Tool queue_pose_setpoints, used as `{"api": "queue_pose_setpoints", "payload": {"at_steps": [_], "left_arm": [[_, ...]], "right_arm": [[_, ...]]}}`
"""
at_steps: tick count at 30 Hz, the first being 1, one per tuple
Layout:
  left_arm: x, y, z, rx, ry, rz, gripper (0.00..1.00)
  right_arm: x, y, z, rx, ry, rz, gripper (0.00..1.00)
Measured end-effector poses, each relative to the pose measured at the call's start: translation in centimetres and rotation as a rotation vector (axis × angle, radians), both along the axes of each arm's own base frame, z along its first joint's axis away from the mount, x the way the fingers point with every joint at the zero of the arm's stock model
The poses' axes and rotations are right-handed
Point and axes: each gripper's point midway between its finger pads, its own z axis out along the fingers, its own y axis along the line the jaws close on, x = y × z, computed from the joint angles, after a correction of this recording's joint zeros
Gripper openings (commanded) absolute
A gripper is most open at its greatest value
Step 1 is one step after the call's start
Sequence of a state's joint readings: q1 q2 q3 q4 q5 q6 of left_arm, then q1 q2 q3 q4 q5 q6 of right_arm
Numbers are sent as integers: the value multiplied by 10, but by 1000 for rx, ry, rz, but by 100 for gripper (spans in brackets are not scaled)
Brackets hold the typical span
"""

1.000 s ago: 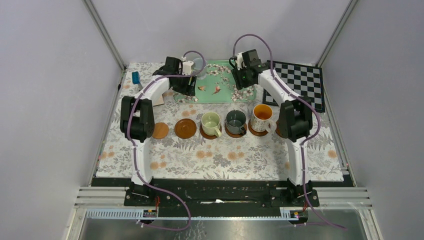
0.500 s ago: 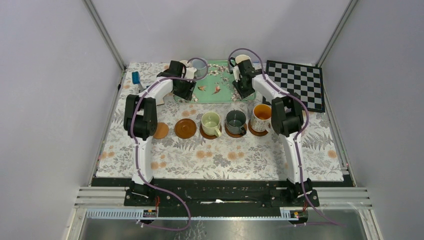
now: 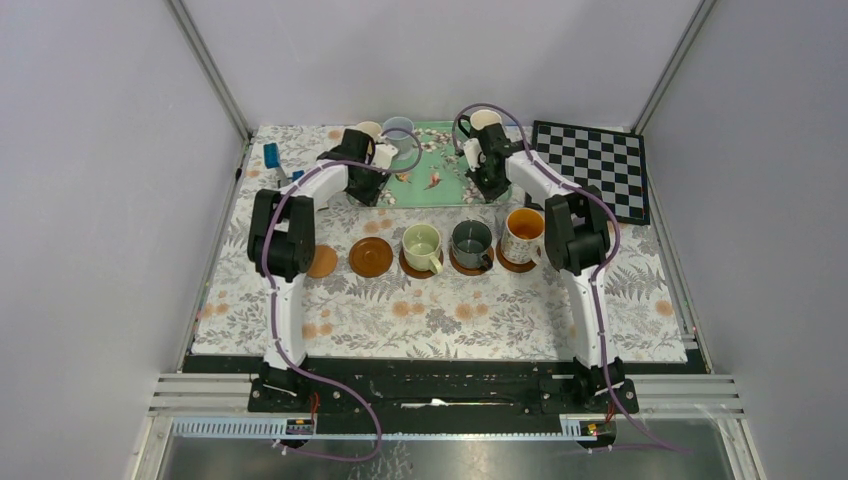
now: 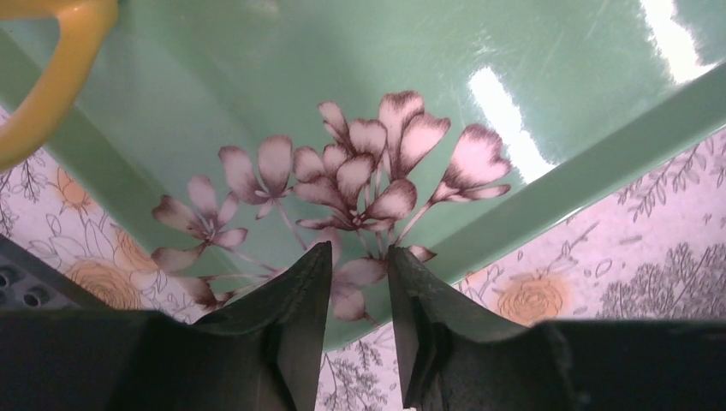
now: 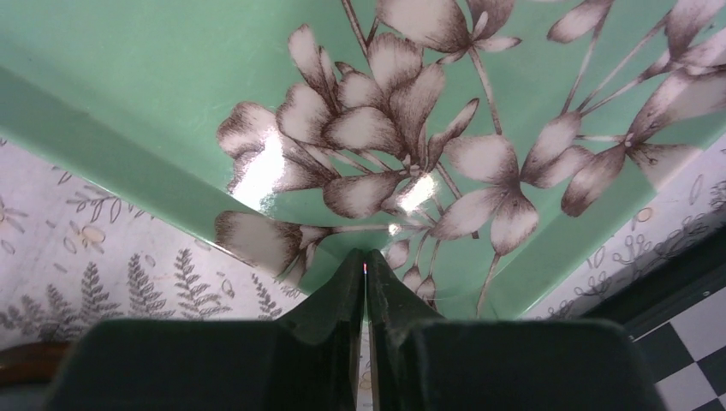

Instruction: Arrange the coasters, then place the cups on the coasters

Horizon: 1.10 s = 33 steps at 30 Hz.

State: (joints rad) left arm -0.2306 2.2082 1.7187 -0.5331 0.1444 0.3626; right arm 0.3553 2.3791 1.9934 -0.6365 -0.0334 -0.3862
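A row near the table's middle holds two bare coasters, an orange-brown one and a dark one. Beside them a pale green cup, a dark green cup and a floral cup each stand on a coaster. On the green floral tray behind stand a yellow cup, a pale blue cup and a pale cup. My left gripper hangs over the tray's front left rim, narrowly open and empty; the yellow cup's handle shows. My right gripper is shut over the front right rim.
A black-and-white checkerboard lies at the back right beside the tray. A small blue object sits at the back left. A floral cloth covers the table, and both arms reach over the coaster row.
Both grippers have narrowed, the right one closing fully. The right arm has folded in and both wrists have settled low over the tray's front rim.
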Motion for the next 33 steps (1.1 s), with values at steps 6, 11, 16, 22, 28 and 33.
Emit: {"api": "queue_pose_setpoints", "payload": {"at_steps": [6, 11, 16, 22, 28, 33], "left_arm": [[-22, 8, 1, 29, 21, -26, 29], [-37, 11, -3, 39, 59, -31, 28], [-45, 13, -3, 44, 79, -33, 40], [-43, 8, 6, 16, 76, -28, 61], [-39, -1, 22, -32, 75, -25, 82], [-43, -8, 33, -74, 80, -42, 87]], "right_arm": [[-22, 1, -1, 18, 42, 39, 12], [-47, 2, -1, 26, 79, 61, 13], [-59, 5, 0, 31, 105, 71, 21], [-52, 10, 15, 49, 89, 52, 42], [7, 40, 97, 164, -112, 33, 82], [59, 68, 185, 294, -347, 46, 97]]}}
